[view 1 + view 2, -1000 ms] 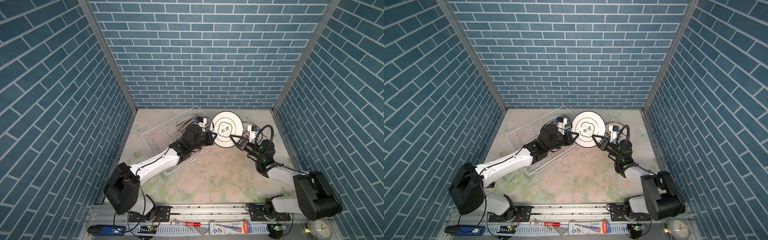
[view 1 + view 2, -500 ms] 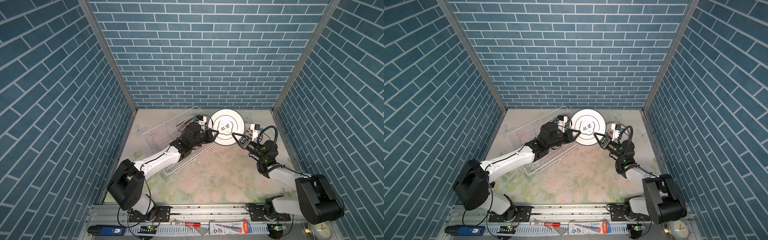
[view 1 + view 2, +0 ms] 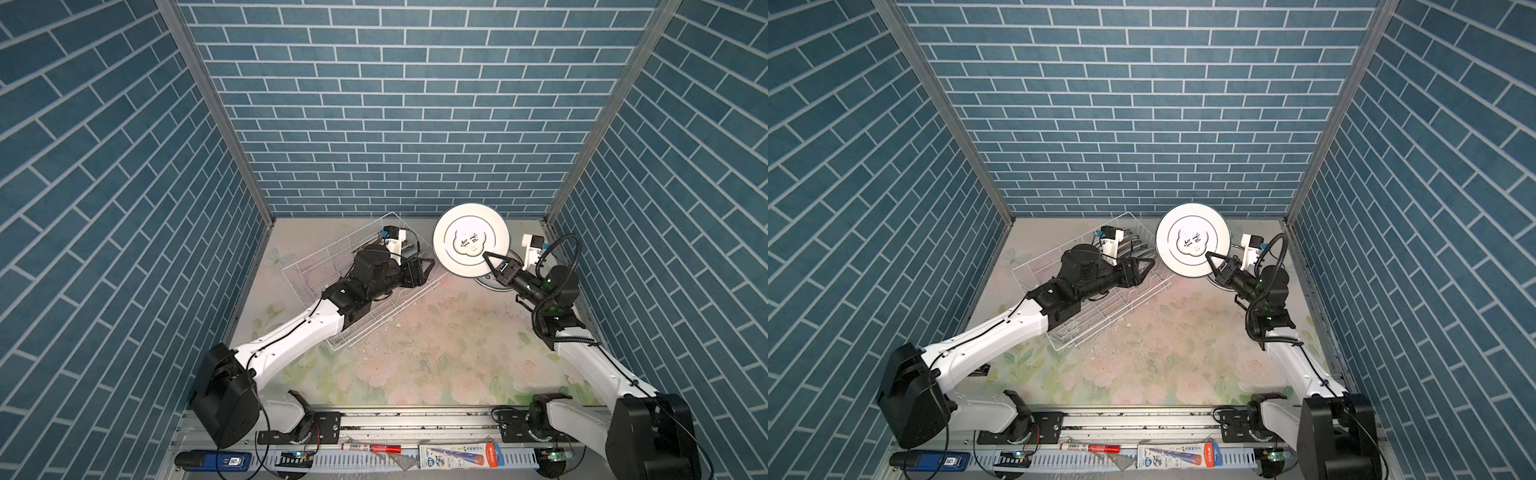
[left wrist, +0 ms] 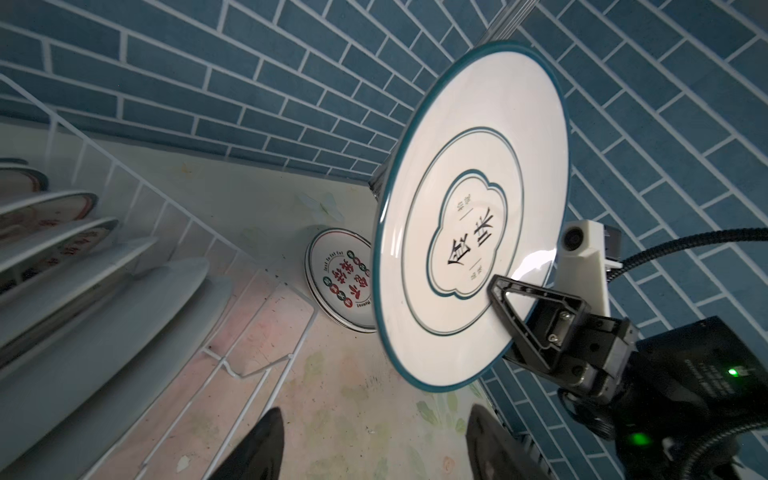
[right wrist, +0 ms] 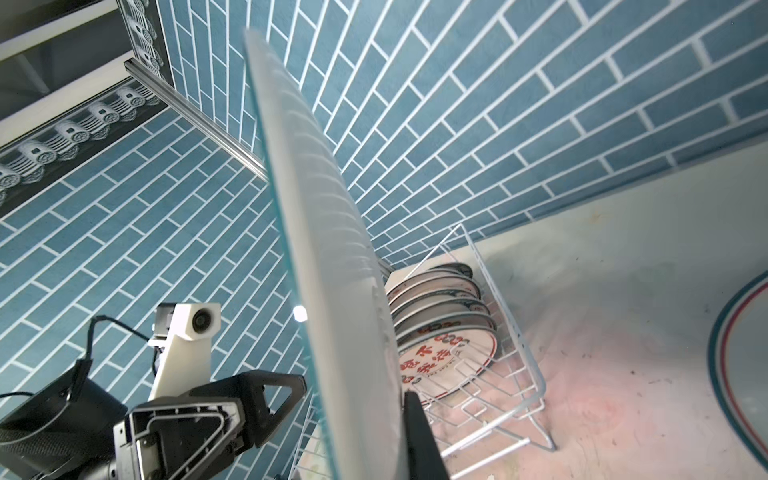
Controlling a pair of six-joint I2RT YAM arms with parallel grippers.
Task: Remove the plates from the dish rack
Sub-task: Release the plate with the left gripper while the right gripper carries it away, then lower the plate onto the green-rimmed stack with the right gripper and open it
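Since a second earlier the green-rimmed plate (image 3: 470,240) is handed over: it is no longer clamped by the left gripper (image 3: 430,269), whose jaws are now spread wide and empty. It is also carried farther off from the dish rack (image 3: 332,258), out past the rack's right-hand end in both top views. The plate is pinched at its lower rim by the right gripper (image 3: 487,257), with the jaws pressed onto its face and back. It is held up off the floral tabletop (image 3: 415,345), tilted but close to upright. Its face, with black characters inside a lobed green outline, is turned toward the left gripper, as is shown in the left wrist view (image 4: 469,216). In the right wrist view the same plate (image 5: 332,249) is seen almost edge-on. The left gripper is held over the rack's right-hand end, near the plate's edge but apart from it. The remaining plates (image 4: 83,266) are stood on edge in a row between the prongs at the rack's far end. A second plate (image 4: 338,278), marked with red and green characters, is laid flat on the tabletop just beyond the rack's right-hand end. It is set beneath the held plate and is largely hidden by it in both top views
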